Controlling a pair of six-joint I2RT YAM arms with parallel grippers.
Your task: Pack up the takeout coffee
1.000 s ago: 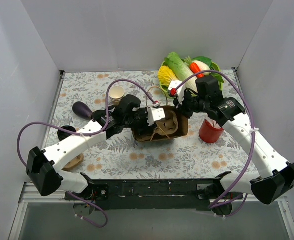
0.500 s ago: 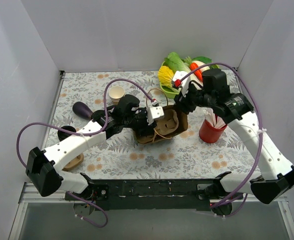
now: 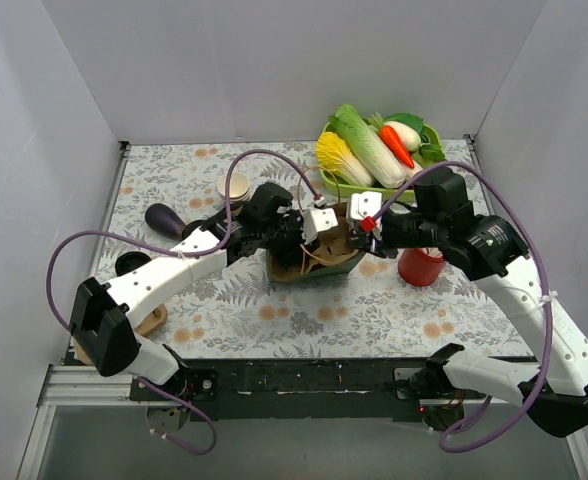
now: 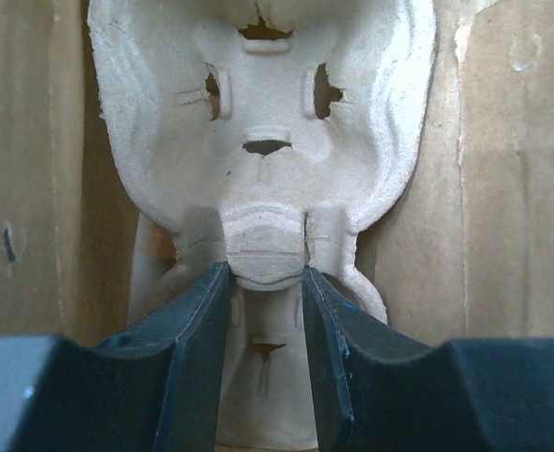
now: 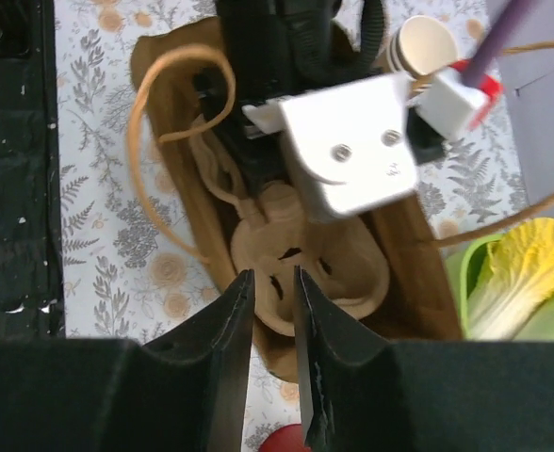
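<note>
A brown paper bag (image 3: 344,262) lies open at the table's middle with a pulp cup carrier (image 3: 319,245) inside. My left gripper (image 3: 299,235) reaches into the bag and is shut on the carrier's (image 4: 263,141) middle ridge, one finger (image 4: 197,325) on each side. My right gripper (image 3: 367,228) hovers at the bag's right rim; in the right wrist view its jaws (image 5: 272,273) stand a narrow gap apart with nothing between them, above the carrier (image 5: 305,264). A round black lid (image 3: 131,265) shows at the left, partly behind my left arm. I cannot tell whether the tan cup is under it.
A stack of lidless tan cups (image 3: 234,185) stands behind the bag. A red cup of straws (image 3: 419,266) stands right of it, under my right arm. A green bowl of vegetables (image 3: 374,150) is at the back right. A dark purple object (image 3: 164,217) lies at the left.
My right gripper has moved from the bag's far right corner to its right rim and risen a little, elbow swinging outward. My left gripper has hardly moved, and the bag shifted slightly.
</note>
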